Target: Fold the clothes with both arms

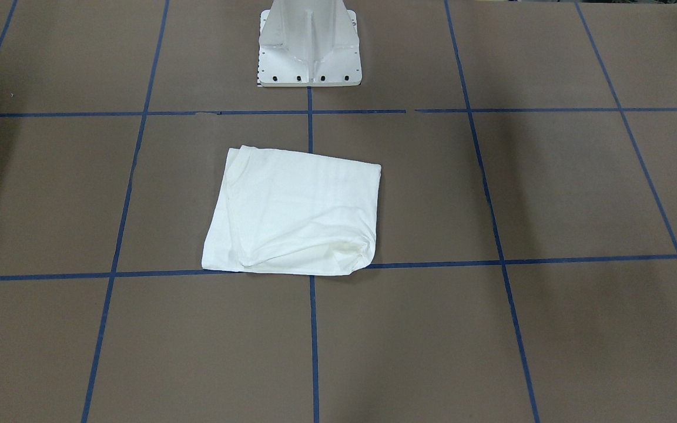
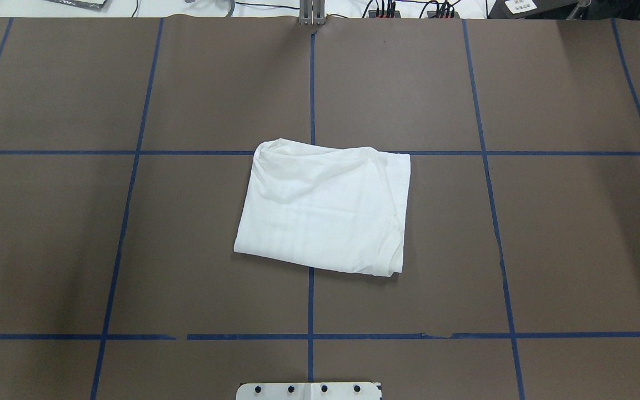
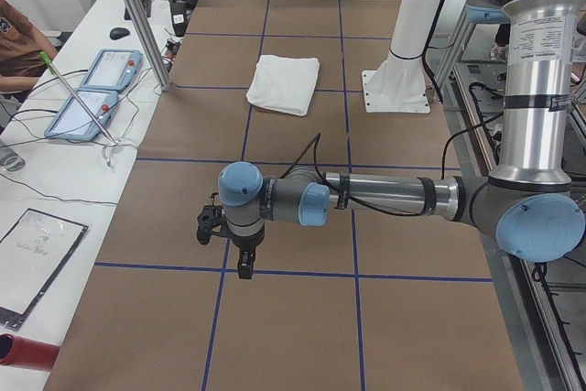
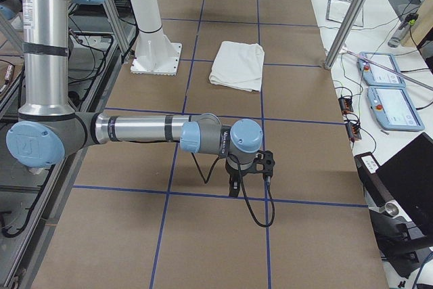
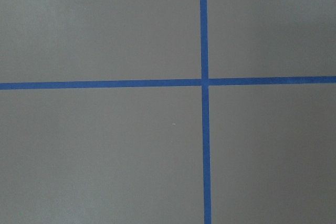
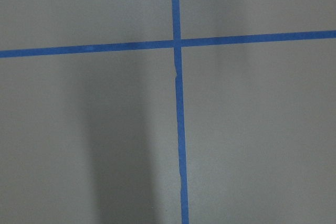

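Observation:
The white shirt [image 1: 297,211] lies folded into a compact, slightly skewed rectangle at the table's middle, no print or collar showing. It also shows in the overhead view [image 2: 325,208] and both side views [image 3: 284,82] [image 4: 238,64]. My left gripper [image 3: 244,267] points down over a tape crossing far out at the table's left end, well away from the shirt. My right gripper [image 4: 233,189] does the same at the right end. Both appear only in the side views, so I cannot tell whether they are open or shut. The wrist views show only brown table and blue tape.
The white pedestal base [image 1: 309,47] stands behind the shirt. Blue tape lines [image 2: 311,83] grid the brown table. A side bench with teach pendants [image 3: 96,89], cables and a metal post [image 3: 137,16] runs along the far edge; an operator's arm sits at its corner.

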You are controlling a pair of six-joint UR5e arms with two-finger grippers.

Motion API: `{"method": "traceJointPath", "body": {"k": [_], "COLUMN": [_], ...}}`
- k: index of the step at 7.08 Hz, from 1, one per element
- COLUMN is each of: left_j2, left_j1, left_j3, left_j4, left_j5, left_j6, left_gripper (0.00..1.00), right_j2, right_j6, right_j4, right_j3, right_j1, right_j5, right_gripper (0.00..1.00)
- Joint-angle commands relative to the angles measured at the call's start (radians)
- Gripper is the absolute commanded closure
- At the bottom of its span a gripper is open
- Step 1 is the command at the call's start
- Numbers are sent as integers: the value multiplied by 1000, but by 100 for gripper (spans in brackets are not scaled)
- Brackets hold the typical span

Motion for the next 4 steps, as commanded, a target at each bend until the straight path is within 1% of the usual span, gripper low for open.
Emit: {"method": "traceJointPath", "body": {"k": [1, 4], "left_j2": [-2, -2], "left_j1": [0, 0], "left_j3": [1, 1], "left_j4": [0, 0], "left_j5": [0, 3], "left_j6": [2, 7], "left_gripper": [0, 0], "right_j2": [2, 3], "right_j6": [-3, -1], "right_j4": [2, 17], "right_j3": [-1, -6], "right_j1": [0, 0], "right_j5": [-1, -6], "right_gripper": [0, 0]}}
